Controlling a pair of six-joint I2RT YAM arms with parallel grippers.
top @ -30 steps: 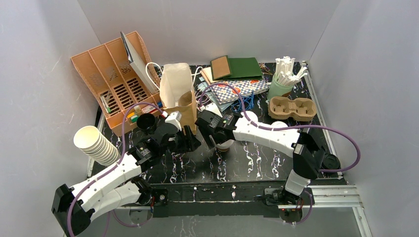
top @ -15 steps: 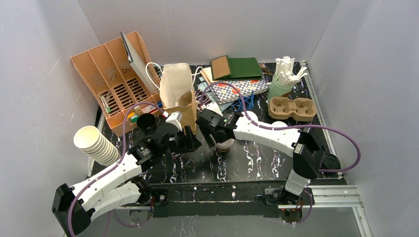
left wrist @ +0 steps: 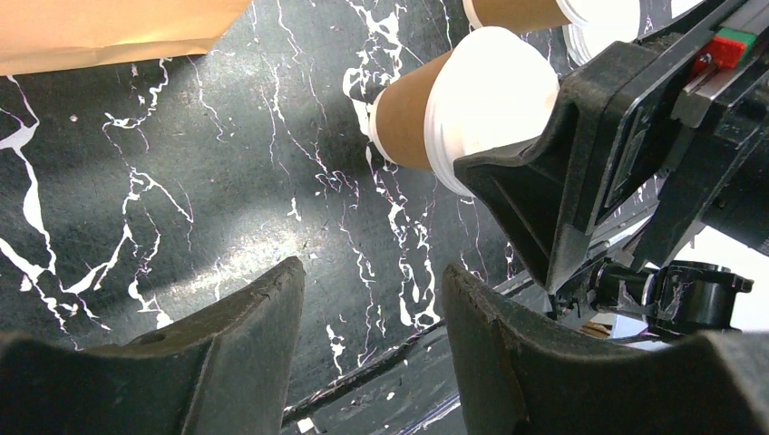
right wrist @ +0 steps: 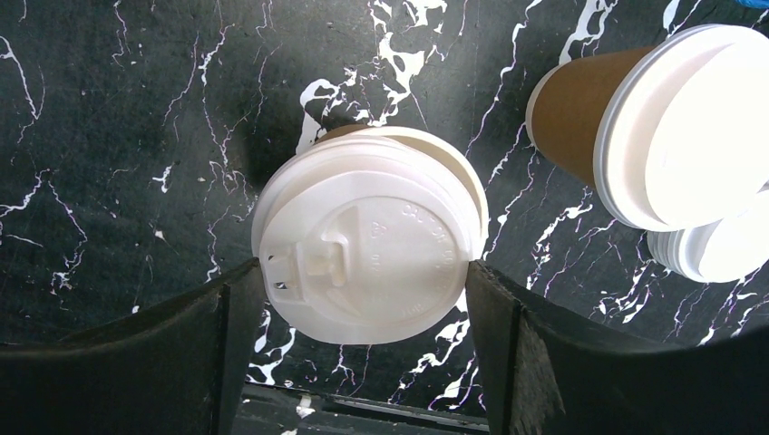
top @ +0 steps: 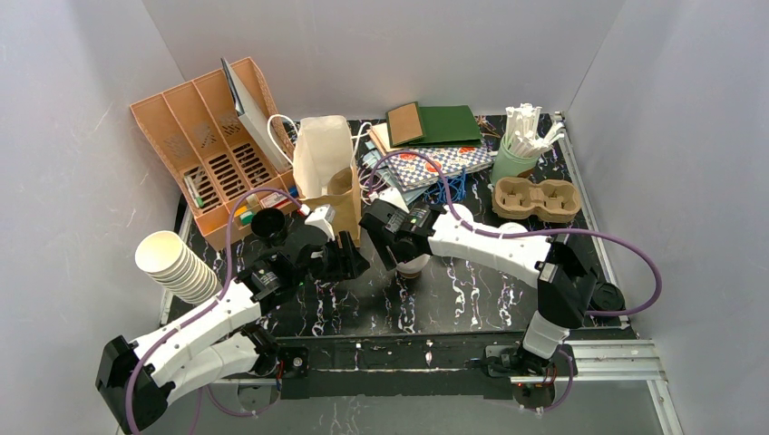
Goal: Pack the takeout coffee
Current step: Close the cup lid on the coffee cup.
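Open tabletop [left wrist: 181, 199] lies between the paper bag [left wrist: 91, 27] and lidded cup [left wrist: 462, 100]

Two tan-brown takeout coffee cups [right wrist: 573, 127] wear white lids [right wrist: 367, 258] on a black table [top: 472, 290] veined in white like marble, with the left tool [left wrist: 372, 299] and right tool [right wrist: 363, 281] both matt black. Also in shot are a peach-orange organiser [top: 195, 149], a brown paper bag [top: 343, 204], a dark green folder [top: 449, 122], a blue-and-white chequered cloth [top: 435, 163] and a mint-green cup [top: 512, 163] of white sticks [top: 526, 122]. The white arms [top: 494, 245] carry black joints and purple cables [top: 635, 247], while the cup stack [top: 177, 263] is cream and a lone cup [top: 269, 225] black.
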